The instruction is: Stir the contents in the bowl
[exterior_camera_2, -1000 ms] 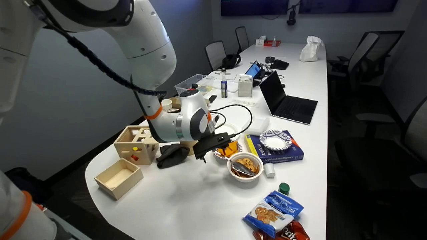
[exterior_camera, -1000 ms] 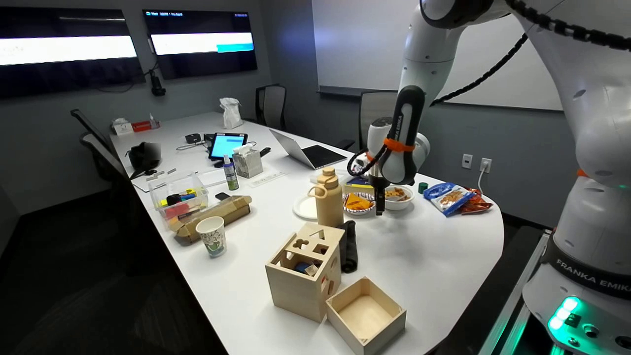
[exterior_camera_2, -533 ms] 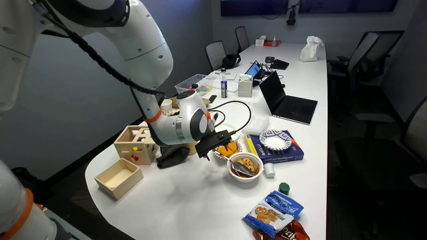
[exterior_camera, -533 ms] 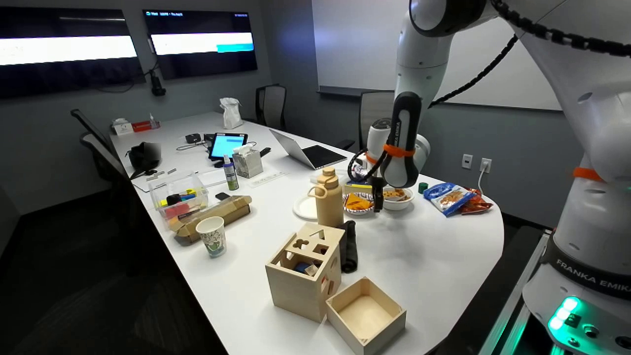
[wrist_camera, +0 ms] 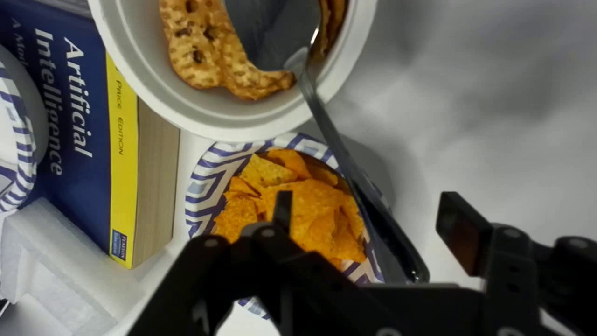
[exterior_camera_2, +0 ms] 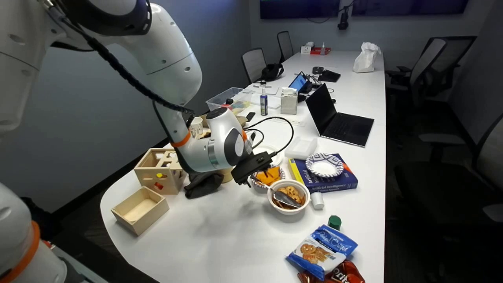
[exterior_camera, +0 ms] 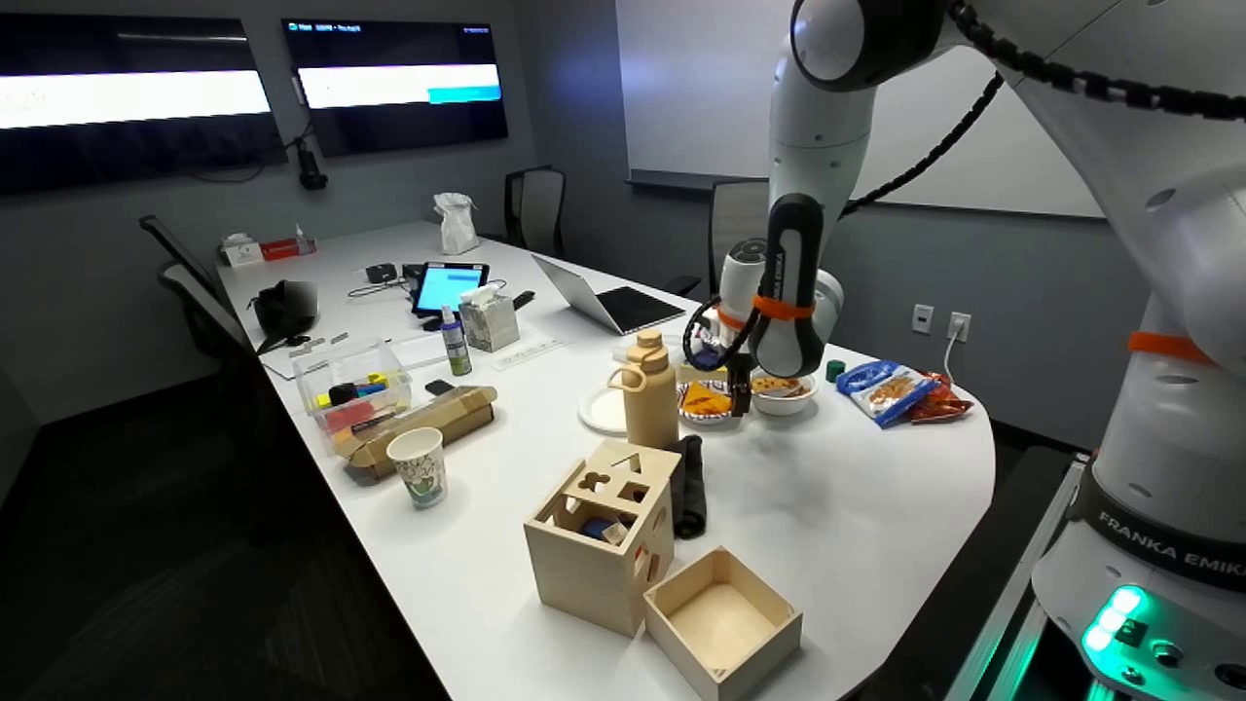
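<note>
patterned bowl (wrist_camera: 203, 196): stands on the bench (exterior_camera_2: 220, 232) just beside the white bowl (wrist_camera: 233, 128); the white one is taken here as the one to stir, though the sentence alone does not settle which is meant.
orange chips (wrist_camera: 312, 210): heaped inside the patterned bowl, with no tool in among them.
spoon (wrist_camera: 346, 161): its head lies by the crackers (wrist_camera: 205, 51) in the white bowl, its handle slanting out over that rim and across one side of the patterned bowl; whether it touches this second rim cannot be told.
pincer (wrist_camera: 368, 219): spread wide, the end of the handle showing between its two sides with a gap to each; no grip taken.
stirring done: none that shows; only the reach for the handle looks close to complete.
stirring left: by judgement, pinching the handle, keeping the head in the white bowl, then the stirring itself; the head already lies in it.
pincer since a second ago: has shifted a little in both exterior views, coming nearer to the handle's end.
bowls and spoon since then: same places, same slant, as far as those views show.
</note>
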